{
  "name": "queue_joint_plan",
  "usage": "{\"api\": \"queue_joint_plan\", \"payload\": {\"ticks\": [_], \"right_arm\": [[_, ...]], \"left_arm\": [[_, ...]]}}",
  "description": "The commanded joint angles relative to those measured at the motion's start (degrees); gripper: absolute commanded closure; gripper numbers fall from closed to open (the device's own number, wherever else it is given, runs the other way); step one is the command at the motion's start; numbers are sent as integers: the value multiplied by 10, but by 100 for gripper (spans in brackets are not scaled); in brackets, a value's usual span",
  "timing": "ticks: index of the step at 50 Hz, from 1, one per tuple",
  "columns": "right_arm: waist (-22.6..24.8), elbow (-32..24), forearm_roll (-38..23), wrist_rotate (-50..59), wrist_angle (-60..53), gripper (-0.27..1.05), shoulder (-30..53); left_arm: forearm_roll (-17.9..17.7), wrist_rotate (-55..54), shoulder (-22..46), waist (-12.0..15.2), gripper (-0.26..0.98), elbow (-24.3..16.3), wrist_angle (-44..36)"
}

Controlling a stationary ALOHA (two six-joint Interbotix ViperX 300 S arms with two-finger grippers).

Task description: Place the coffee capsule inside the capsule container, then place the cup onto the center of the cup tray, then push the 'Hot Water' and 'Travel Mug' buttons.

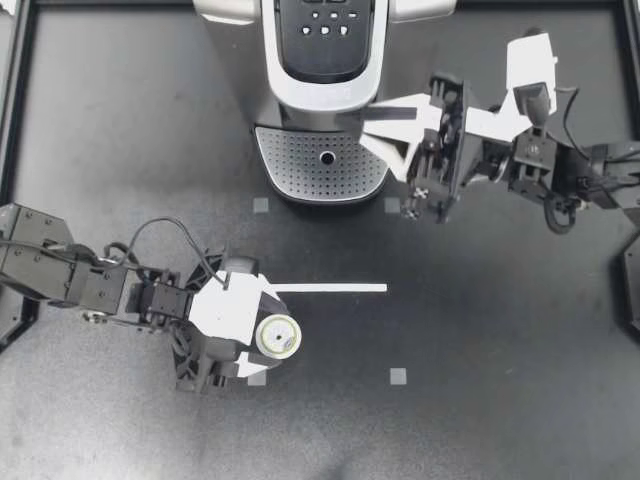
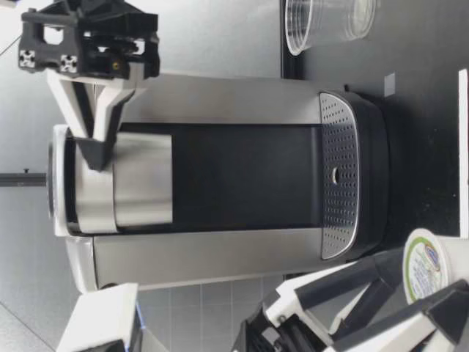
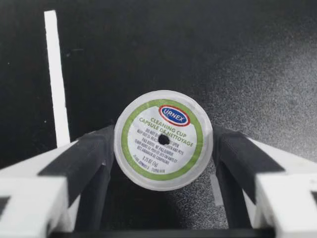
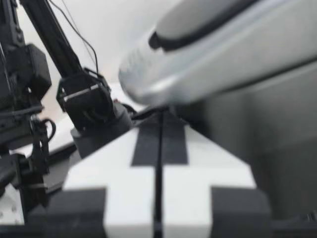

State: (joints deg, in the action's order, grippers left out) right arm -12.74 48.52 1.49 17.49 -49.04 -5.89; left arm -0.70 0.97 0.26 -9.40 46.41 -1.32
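black worktop point(image 1: 480, 400), matte, with one white tape line point(image 1: 330, 288). silver-and-black coffee machine point(image 1: 320, 90) at its far edge, perforated cup tray point(image 1: 322, 165) at the front. right gripper point(image 1: 362, 122): fingers pressed together, tips at the machine's silver head. left gripper point(image 1: 268, 337): fingers pinching the coffee capsule point(image 1: 276, 336). clear cup point(image 2: 322, 22): upright beside the machine. capsule: foil lid up, near the tape line, well apart from the machine.

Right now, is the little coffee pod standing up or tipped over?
Upright: the coffee capsule shows its round foil lid straight up in the top view, held between the fingers of my left gripper.
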Motion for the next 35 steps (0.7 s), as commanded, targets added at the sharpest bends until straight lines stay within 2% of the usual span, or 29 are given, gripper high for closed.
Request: {"api": "queue_joint_plan", "payload": {"ticks": [1,17,35], "right_arm": [[-4,-20,1,-3,-10,75,-18],[-7,-40,2,-32,-55,75,-51],[-54,-70,3,-51,-49,75,-49]], "left_arm": [[0,-1,-19,-1,30,-6,-4],[-1,-2,-26,-1,30,-5,-4],[-2,-2,-26,-1,30,-6,-3]]}}
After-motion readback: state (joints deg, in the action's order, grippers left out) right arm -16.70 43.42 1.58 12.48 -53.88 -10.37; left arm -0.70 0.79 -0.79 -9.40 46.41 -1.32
